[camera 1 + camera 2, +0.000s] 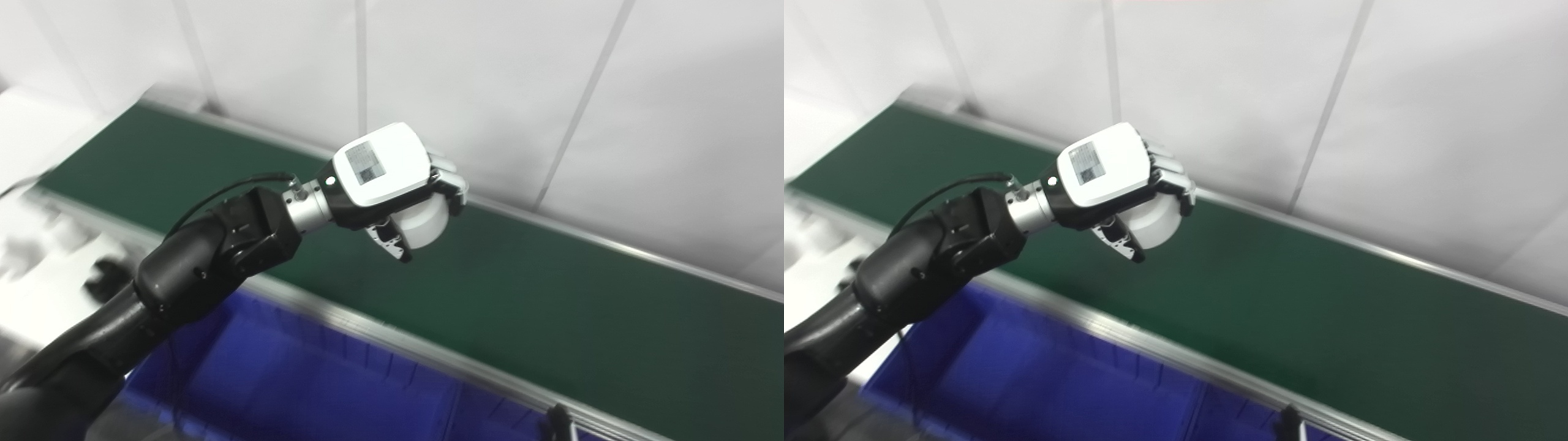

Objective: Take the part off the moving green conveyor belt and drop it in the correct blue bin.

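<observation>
1. Nearest the camera, a blue bin (294, 380) sits below the belt's near rail (392, 334). Its inside looks bare where it shows, though its lower and left parts are cut off by the frame and blurred.
2. The left arm (202, 269) comes in from the lower left, crossing above that bin's left end toward the belt.
3. The left hand (1118, 184) hangs over the green conveyor belt (551, 294), fingers (1167, 171) curled tight around a white rounded part (1154, 223), which bulges out beneath the palm. So the part is off the belt and in the grasp.
4. The relation that matters: the bin lies below and nearer to the camera than the hand, across the rail. I judge that the hand must draw back over the rail before letting go.
5. The part's long axis cannot be told; most of it is hidden by the fingers.
6. A second bin seems to begin at the lower right beyond a divider, mostly cut off. Which bin is correct cannot be told.
7. The right hand is out of view but for a fingertip at the bottom edge, right of centre.
8. Farthest, white wall panels (490, 73) stand behind the belt.
</observation>
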Controlling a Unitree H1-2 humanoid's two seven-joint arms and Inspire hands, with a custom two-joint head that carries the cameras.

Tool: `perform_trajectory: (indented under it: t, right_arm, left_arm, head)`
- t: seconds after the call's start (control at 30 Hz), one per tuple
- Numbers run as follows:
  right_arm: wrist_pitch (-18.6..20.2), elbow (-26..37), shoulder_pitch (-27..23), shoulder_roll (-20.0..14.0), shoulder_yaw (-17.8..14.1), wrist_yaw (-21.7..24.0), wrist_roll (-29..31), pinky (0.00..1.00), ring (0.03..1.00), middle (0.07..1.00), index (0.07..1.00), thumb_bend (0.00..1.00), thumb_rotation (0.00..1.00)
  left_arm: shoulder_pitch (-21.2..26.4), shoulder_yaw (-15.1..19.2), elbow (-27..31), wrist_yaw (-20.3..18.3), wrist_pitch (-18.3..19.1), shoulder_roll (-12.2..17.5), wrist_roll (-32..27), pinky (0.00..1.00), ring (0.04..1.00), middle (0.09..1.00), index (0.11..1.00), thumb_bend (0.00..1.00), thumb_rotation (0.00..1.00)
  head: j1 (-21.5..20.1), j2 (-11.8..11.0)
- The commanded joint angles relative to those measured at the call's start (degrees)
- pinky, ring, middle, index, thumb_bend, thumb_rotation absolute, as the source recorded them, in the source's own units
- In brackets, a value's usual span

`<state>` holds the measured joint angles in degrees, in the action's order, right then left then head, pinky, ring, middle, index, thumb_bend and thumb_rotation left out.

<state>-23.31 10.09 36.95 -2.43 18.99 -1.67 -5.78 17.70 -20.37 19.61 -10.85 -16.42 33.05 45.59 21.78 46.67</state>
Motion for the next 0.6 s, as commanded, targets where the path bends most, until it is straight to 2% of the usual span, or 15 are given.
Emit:
perform_trajectory:
  t: [0.0, 0.13, 0.23, 0.27, 0.3, 0.4, 0.43, 0.5, 0.57]
  right_arm:
    - [0.05, 2.41, 0.92, 0.2, -0.08, 0.78, 0.65, 1.0, 0.985, 0.997, 1.0, 0.91, 1.0]
    - [-0.04, 2.94, 1.57, 0.02, -0.4, 1.06, 1.12, 1.0, 0.993, 1.0, 1.0, 0.9, 1.0]
    - [-0.79, 2.73, 1.89, 0.18, -0.28, 1.13, 1.28, 1.0, 0.987, 1.0, 1.0, 0.89, 1.0]
    - [-0.91, 2.67, 2.04, 0.34, -0.21, 1.06, 1.1, 1.0, 0.98, 0.995, 1.0, 0.89, 1.0]
    - [-1.02, 2.6, 2.15, 0.4, -0.14, 1.08, 1.02, 1.0, 0.975, 0.994, 1.0, 0.9, 1.0]
    - [-1.2, 2.58, 2.49, 0.46, 0.05, 1.2, 1.11, 1.0, 0.974, 0.995, 1.0, 0.9, 1.0]
    - [-1.12, 2.64, 2.59, 0.5, 0.08, 1.15, 0.83, 1.0, 0.969, 0.992, 1.0, 0.9, 1.0]
    - [-0.85, 2.82, 2.72, 0.57, 0.24, 1.26, 0.88, 1.0, 0.964, 0.986, 1.0, 0.9, 1.0]
    - [-0.68, 2.95, 2.78, 0.56, 0.48, 1.49, 1.27, 1.0, 0.964, 0.983, 1.0, 0.91, 1.0]
  left_arm:
    - [-1.51, 2.89, 4.36, -2.43, 2.49, 0.5, -1.2, 0.3, 0.395, 0.487, 0.527, 0.5, 0.0]
    - [-8.78, 5.26, 9.85, -6.78, 4.26, 0.41, -0.98, 0.3, 0.442, 0.479, 0.503, 0.5, 0.0]
    - [-15.43, 6.81, 10.52, -5.84, 2.38, 0.75, -0.02, 0.33, 0.4, 0.503, 0.518, 0.5, 0.0]
    - [-17.66, 7.29, 10.38, -5.18, 1.56, 0.92, 0.05, 0.28, 0.358, 0.475, 0.537, 0.49, 0.0]
    - [-19.98, 7.7, 10.15, -4.76, 0.95, 1.11, -0.18, 0.26, 0.395, 0.449, 0.535, 0.5, 0.0]
    - [-26.7, 8.83, 8.57, -3.57, -0.89, 1.13, 0.12, 0.25, 0.435, 0.454, 0.523, 0.5, 0.0]
    - [-28.42, 8.98, 7.84, -3.62, -1.36, 1.16, 0.46, 0.28, 0.444, 0.473, 0.506, 0.5, 0.0]
    - [-30.92, 9.37, 6.06, -2.67, -2.67, 0.82, 1.32, 0.33, 0.389, 0.503, 0.525, 0.5, 0.0]
    - [-32.79, 9.57, 3.47, -0.75, -4.16, 0.19, 2.36, 0.37, 0.402, 0.504, 0.519, 0.5, 0.0]
  head:
    - [0.05, 0.06]
    - [1.47, -0.2]
    - [-0.05, -0.51]
    - [-0.87, -0.62]
    - [-1.29, -0.69]
    - [-2.74, -0.82]
    - [-3.19, -0.88]
    - [-3.69, -0.99]
    - [-4.0, -1.08]
